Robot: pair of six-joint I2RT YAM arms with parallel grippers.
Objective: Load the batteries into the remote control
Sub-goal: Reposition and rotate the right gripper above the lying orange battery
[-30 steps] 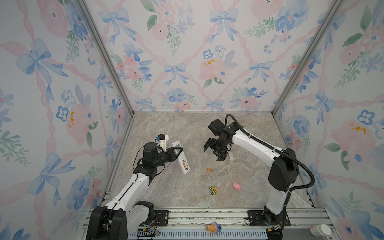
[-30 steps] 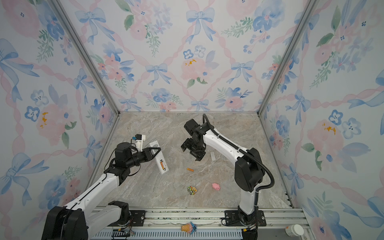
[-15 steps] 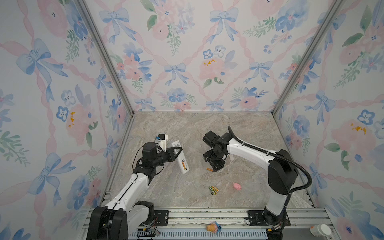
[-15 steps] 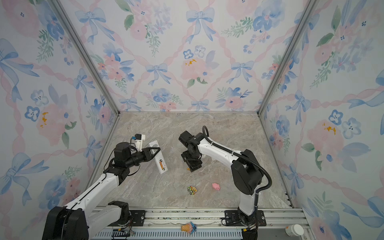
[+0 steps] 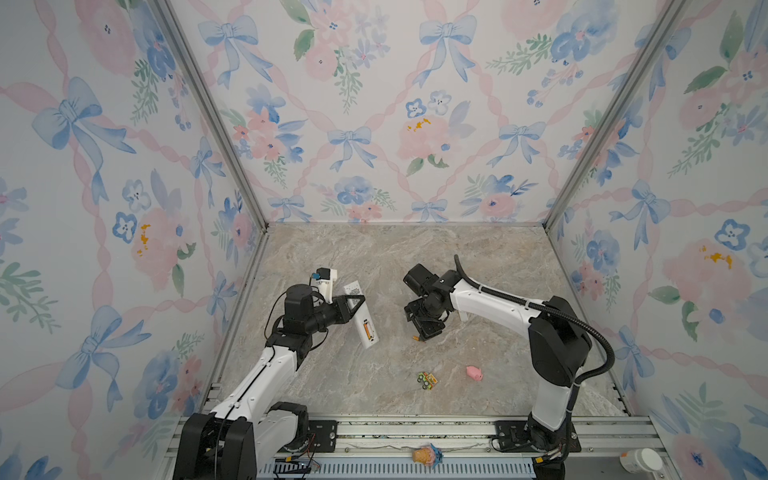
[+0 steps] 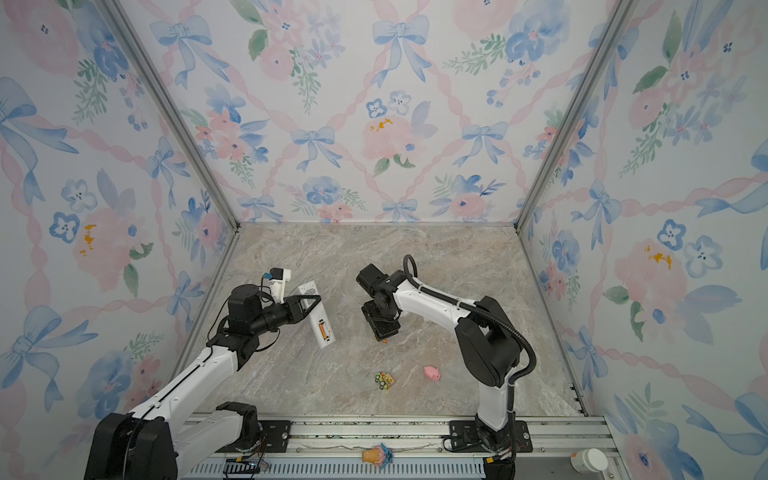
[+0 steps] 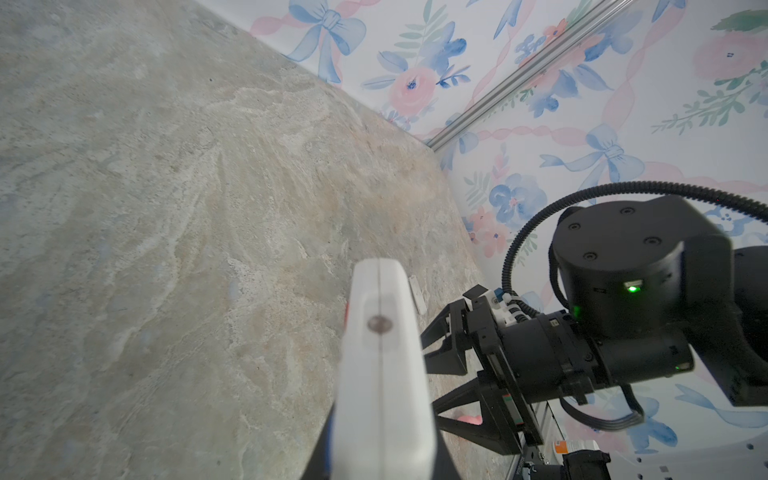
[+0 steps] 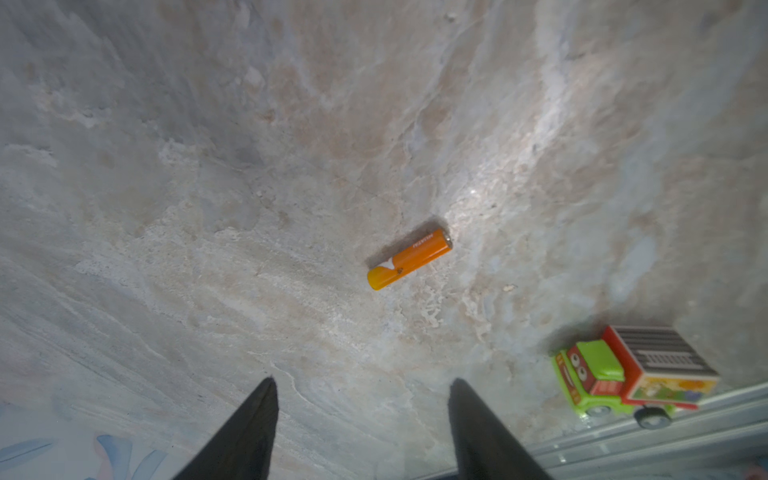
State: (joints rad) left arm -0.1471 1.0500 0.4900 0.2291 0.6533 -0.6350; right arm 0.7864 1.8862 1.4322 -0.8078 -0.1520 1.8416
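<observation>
Item: loose battery (image 8: 409, 259), lying flat on the surface (image 8: 208, 166), untaken.
You are handling a light, stiff, smooth cylinder, likely rolling if nudged; pinching across its orange middle is looking safest. In both top views it is sitting just beside your right tool (image 8: 362, 384), at its 7 o'clock; the jaws are standing apart, empty. Your left tool (image 5: 355, 301) is clamping the remote control (image 5: 360, 319) at 9 o'clock, a seated battery (image 5: 366, 331) showing.
</observation>
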